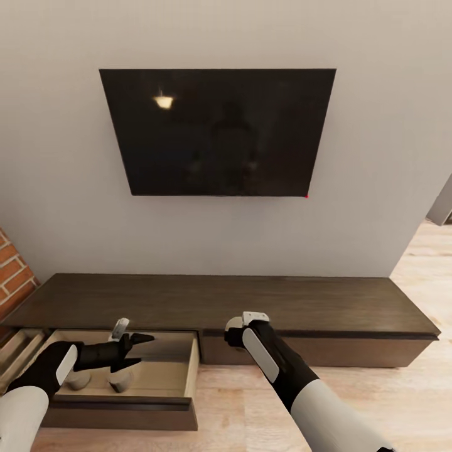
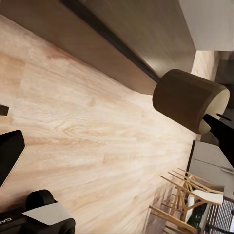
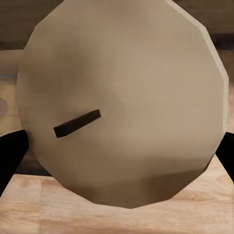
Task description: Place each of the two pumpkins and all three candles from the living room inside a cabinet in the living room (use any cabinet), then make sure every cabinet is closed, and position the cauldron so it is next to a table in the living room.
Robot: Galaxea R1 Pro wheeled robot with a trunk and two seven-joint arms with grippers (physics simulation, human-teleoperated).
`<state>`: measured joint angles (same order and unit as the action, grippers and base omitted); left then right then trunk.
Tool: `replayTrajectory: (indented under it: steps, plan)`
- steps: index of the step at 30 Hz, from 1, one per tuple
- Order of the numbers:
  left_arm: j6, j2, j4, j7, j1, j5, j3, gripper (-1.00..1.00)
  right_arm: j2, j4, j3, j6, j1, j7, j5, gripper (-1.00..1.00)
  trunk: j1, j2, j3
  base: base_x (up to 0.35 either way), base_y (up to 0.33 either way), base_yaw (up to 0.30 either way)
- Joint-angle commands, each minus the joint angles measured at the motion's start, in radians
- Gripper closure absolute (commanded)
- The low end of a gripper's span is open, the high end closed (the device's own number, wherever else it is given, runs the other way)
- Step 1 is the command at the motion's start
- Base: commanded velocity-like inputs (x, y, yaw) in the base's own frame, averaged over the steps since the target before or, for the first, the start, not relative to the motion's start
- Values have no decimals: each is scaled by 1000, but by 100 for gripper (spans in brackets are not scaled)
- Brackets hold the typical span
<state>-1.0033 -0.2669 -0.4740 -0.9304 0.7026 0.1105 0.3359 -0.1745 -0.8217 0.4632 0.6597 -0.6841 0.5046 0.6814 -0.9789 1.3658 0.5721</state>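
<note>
Overhead a television (image 1: 216, 132), below, cabinet (image 1: 251, 301) drawer (image 1: 125, 376) open

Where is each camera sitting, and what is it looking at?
Head view: up high, looking down at the TV, the cabinet and its open drawer; both arms show, the left gripper over the drawer.
Left wrist view: near that gripper, looking across the wood floor; a dark fingertip shows.
Right wrist view: near the right gripper, facing a candle between its fingers.
Shared: the candle and the floor appear in both wrist views.
</note>
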Motion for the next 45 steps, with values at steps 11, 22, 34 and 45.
replayTrajectory:
  steps: [11, 22, 34, 45]
  plan:
    - [0, 0, 0, 0, 0, 0, 0, -100, 0, 1, 0, -2, 0, -1, -1, 100, 0, 0, 0, 0, 285, 0]
    - [0, 0, 0, -1, 0, 0, 0, -100, 0, 1, -1, -2, 0, -7, 0, 100, 0, 0, 0, 0, 286, 0]
    - [0, 0, 0, 0, 0, 0, 0, -100, 0, 1, -2, -2, 0, -9, 0, 100, 0, 0, 0, 0, 289, 0]
    - [0, 0, 0, 0, 0, 0, 0, -100, 0, 1, -2, 0, 0, -10, 0, 100, 0, 0, 0, 0, 289, 0]
